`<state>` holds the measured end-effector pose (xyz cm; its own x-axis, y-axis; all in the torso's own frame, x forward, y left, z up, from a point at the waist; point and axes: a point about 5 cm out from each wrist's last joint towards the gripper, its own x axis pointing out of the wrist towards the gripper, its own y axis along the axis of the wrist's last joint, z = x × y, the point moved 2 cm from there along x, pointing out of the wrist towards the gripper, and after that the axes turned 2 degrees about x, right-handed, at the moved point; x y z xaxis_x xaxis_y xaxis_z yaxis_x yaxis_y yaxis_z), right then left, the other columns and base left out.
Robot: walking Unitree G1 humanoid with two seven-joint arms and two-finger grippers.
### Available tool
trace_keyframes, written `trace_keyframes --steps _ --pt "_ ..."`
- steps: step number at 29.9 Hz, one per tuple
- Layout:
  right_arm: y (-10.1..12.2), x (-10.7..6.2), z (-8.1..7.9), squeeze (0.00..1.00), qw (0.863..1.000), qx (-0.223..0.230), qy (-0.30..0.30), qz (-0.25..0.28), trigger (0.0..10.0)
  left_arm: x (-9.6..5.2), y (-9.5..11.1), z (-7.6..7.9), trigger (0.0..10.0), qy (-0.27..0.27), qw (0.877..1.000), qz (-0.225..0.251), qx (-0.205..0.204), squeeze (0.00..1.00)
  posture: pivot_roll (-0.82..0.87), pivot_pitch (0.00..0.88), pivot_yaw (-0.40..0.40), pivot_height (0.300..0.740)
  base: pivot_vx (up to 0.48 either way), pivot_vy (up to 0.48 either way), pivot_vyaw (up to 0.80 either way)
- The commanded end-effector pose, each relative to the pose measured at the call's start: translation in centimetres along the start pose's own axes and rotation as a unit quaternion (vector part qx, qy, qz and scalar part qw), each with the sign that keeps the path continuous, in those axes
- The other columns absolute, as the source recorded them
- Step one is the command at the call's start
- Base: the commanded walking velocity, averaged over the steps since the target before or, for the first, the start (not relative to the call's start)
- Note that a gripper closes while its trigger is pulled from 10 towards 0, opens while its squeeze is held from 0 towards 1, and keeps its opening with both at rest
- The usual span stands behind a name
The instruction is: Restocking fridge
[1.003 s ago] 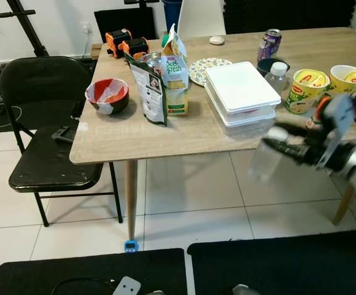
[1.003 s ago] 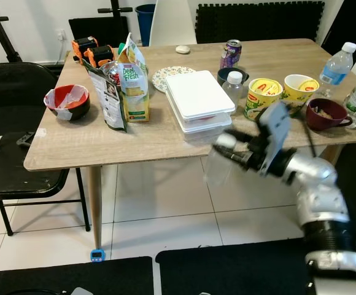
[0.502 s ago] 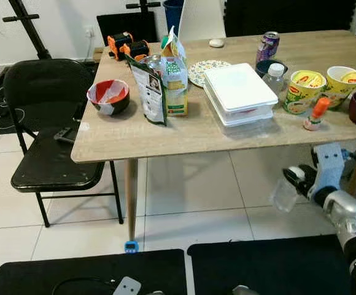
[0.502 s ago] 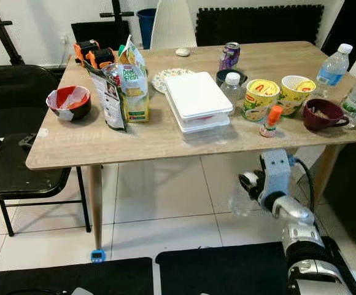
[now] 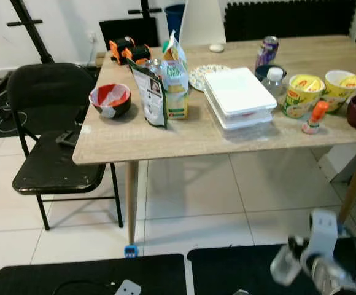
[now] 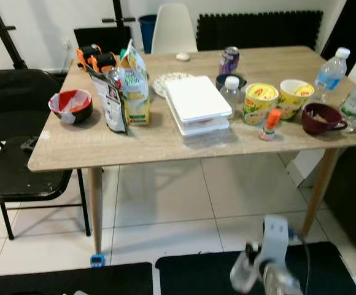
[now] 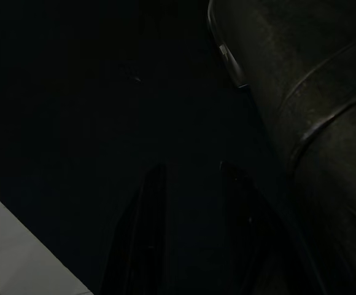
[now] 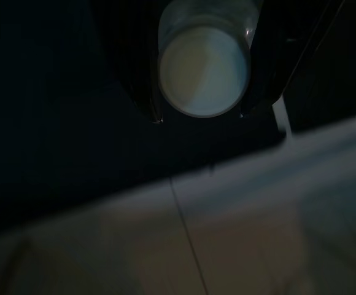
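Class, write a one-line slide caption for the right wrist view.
Right gripper holding a clear bottle between its fingers above tiled floor.

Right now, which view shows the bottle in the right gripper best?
The right wrist view: the bottle sits sharp between the right gripper's two fingers, cap end toward the camera. Both eye views show it low by the dark mat, small and blurred. The left wrist view is dark, with nothing of it to make out.

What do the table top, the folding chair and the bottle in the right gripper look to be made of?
Table top: pale wood-grain, matte, probably laminate or wood. Folding chair: thin black tube frame, likely metal, with a slightly glossy padded seat. Bottle: clear see-through body with white cap, probably plastic, held between the right gripper's fingers.
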<state>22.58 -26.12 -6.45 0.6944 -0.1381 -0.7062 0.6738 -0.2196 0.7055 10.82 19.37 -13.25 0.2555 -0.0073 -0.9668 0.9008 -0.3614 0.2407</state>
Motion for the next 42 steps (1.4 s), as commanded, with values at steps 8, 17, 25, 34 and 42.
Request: trace_keyframes --steps 8,17,25,34,42 --pt "-4.5 -1.1 0.8 0.0 0.997 0.006 -0.041 -0.059 10.0 -0.2 5.5 -1.2 10.0 0.026 0.996 0.091 0.003 0.0 -0.04 0.0 0.018 0.74 0.0 0.0 0.0" --pt "-6.3 -1.8 1.4 0.0 0.995 0.001 -0.056 -0.087 10.0 -0.2 5.6 -1.3 10.0 0.028 0.996 0.089 0.0 0.0 -0.05 0.0 0.019 0.74 0.0 0.0 0.0" --pt "-6.6 -1.8 1.3 0.0 0.994 -0.006 -0.054 -0.099 10.0 -0.2 5.4 -1.1 10.0 0.03 0.996 0.086 0.003 0.0 -0.05 0.0 0.012 0.74 0.0 0.0 -0.5" --pt "-7.1 -1.9 1.0 0.0 0.993 -0.008 -0.048 -0.106 10.0 -0.1 4.5 -0.8 10.0 0.026 0.997 0.075 0.005 0.0 -0.05 0.0 0.011 0.74 0.0 0.0 -0.8" --pt "-7.4 -2.0 0.9 0.0 0.993 -0.013 -0.044 -0.112 10.0 -0.2 4.4 -1.3 10.0 0.031 0.997 0.073 0.016 0.0 -0.05 0.0 0.014 0.74 0.0 0.0 -0.8"
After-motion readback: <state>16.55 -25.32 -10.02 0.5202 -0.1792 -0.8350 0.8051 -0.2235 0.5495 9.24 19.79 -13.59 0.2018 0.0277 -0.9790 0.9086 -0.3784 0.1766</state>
